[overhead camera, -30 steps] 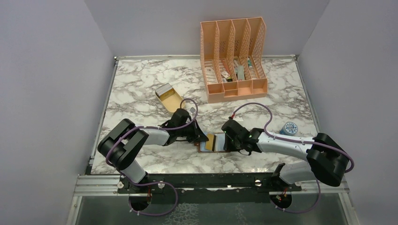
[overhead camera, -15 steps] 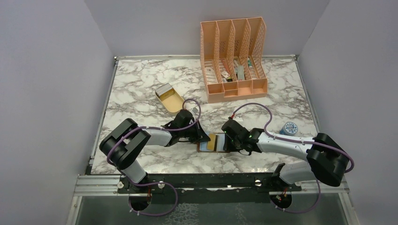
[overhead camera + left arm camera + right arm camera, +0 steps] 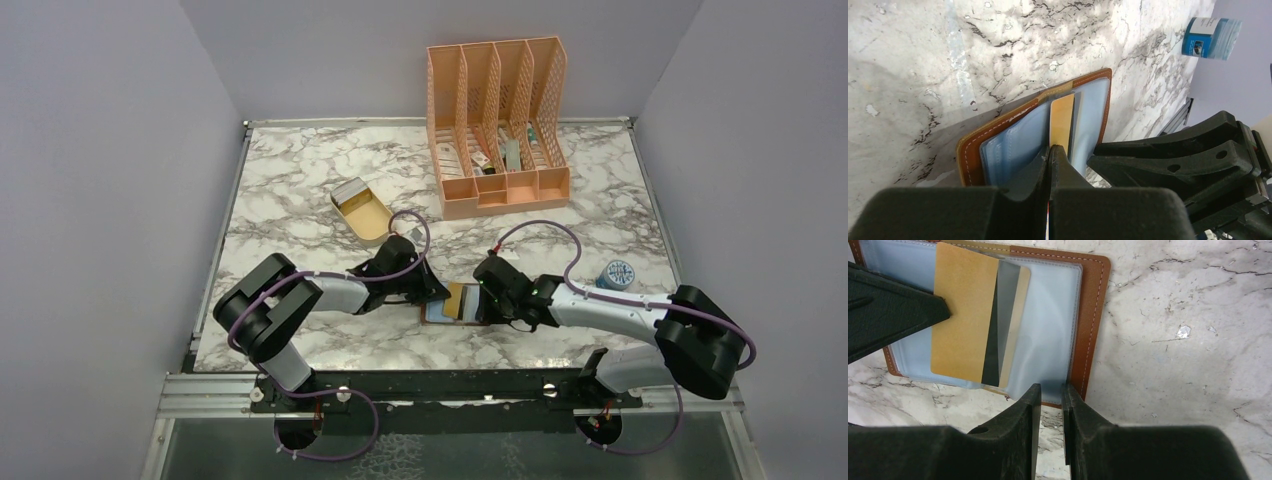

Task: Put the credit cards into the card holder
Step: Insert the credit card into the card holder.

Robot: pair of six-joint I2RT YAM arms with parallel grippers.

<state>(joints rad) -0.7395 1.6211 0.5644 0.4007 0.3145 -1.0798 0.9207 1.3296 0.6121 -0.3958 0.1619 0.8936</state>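
Observation:
The card holder lies open on the marble near the front edge, brown leather around pale blue pockets. A gold credit card with a dark stripe lies across it, and its right end sits under the pocket film. My left gripper is shut on the card's left edge. My right gripper stands narrowly open at the holder's near edge, tips touching the leather rim, with bare marble showing between the fingers. In the top view the two grippers face each other over the holder.
A tall peach mesh file organiser stands at the back right. A small beige oval tray lies behind my left arm. A small blue-labelled tub sits on the marble behind the right arm.
My left gripper has slid a little to the right with the gold card, carrying it further over the holder. The right gripper has stayed at the holder's edge.

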